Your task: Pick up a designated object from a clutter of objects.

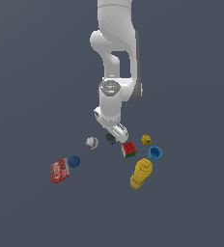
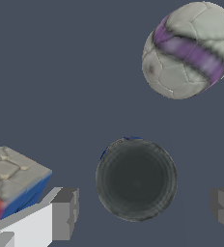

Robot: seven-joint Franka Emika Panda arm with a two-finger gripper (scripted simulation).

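- the lump (image 2: 135, 179), dark grey with a trace of blue at its edge, sits on the floor between the two fingers (image 2: 64, 213), apart from both.
- the gripper (image 2: 145, 210) is spread wide, holding nothing; in the exterior view it hangs low right over the lump (image 1: 109, 138).
- the cube (image 2: 12, 181) lies just beside one finger; the white ball (image 2: 190, 49) is near, on the lump's far side.
- risk: the lump looks round, so an off-centre close could squirt it out, likely toward the ball.
- risk: on the way down the near finger might nudge the cube, shifting it into the lump.
- cup (image 1: 155, 153), bottle (image 1: 141, 173), die (image 1: 146, 139), blue ball (image 1: 74, 161) and packet (image 1: 60, 170) lie well apart.
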